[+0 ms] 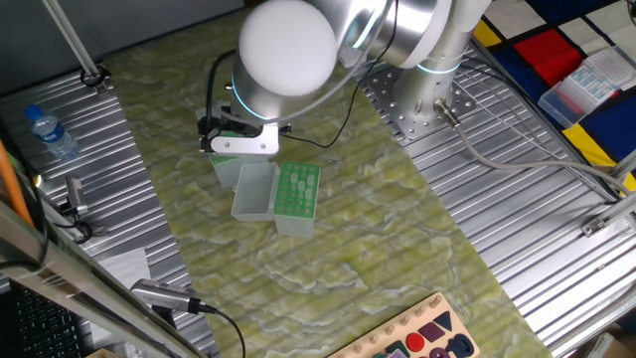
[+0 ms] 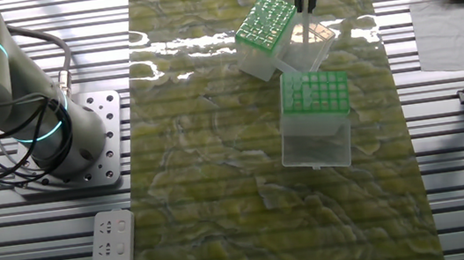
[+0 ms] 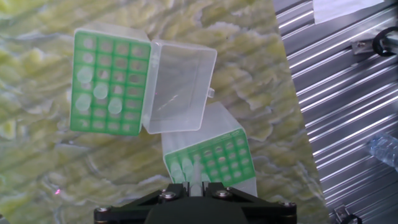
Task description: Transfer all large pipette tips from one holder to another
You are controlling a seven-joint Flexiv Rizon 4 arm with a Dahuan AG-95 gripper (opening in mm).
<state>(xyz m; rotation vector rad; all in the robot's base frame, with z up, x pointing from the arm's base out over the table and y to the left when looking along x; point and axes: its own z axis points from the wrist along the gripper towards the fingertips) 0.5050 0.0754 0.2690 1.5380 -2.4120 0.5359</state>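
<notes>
You had the gripper (image 3: 194, 186) high over the near holder (image 3: 214, 158), the one lying at the far end of the green mat (image 2: 222, 193) in the other fixed view. A single large pipette tip (image 3: 195, 171) stood right between the fingertips, well above the rack's left-hand rows and the two or three others (image 3: 180, 169) there. The fingers were clamped on that tip.

The second holder (image 3: 112, 81), with its clear lid (image 3: 180, 87) hinged open, lay just beyond the first and touching it at a corner, well apart from the gripper. It carried about five tips (image 3: 99, 92) in its left columns, the remaining holes showing plain green.

In one fixed view the arm (image 1: 288, 45) covered the hand.
</notes>
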